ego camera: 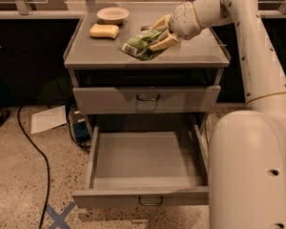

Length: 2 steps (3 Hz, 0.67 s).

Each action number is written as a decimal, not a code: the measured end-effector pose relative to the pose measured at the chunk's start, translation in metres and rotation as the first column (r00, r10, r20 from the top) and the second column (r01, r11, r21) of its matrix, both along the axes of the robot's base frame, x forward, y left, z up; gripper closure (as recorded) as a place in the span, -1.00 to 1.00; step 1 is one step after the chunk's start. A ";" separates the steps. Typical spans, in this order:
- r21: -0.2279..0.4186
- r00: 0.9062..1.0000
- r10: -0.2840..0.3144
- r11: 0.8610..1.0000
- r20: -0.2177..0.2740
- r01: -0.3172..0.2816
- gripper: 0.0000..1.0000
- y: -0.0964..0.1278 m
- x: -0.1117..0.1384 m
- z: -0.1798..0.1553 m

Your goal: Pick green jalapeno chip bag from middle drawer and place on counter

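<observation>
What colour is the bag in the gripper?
Green-and-white bag, camera view; the gripper holds it over the counter.

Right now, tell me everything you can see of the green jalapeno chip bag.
The green jalapeno chip bag is a small, glossy, crumpled foil pack. It is green, with a white patch at its lower left end. It sits tilted over the middle of the counter, and its right end is clamped in the cream gripper. Whether its low corner touches the counter cannot be told.
</observation>
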<state>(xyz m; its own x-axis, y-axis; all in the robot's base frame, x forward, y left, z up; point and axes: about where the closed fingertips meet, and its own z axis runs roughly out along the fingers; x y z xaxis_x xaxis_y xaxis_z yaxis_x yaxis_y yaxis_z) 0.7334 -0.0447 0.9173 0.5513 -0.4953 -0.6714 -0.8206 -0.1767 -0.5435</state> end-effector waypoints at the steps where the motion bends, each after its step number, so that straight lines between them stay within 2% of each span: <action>1: 0.014 0.999 -0.041 0.999 0.010 0.040 1.00 0.022 0.052 -0.043; 2: 0.015 0.999 -0.049 0.999 0.010 0.048 1.00 0.025 0.057 -0.049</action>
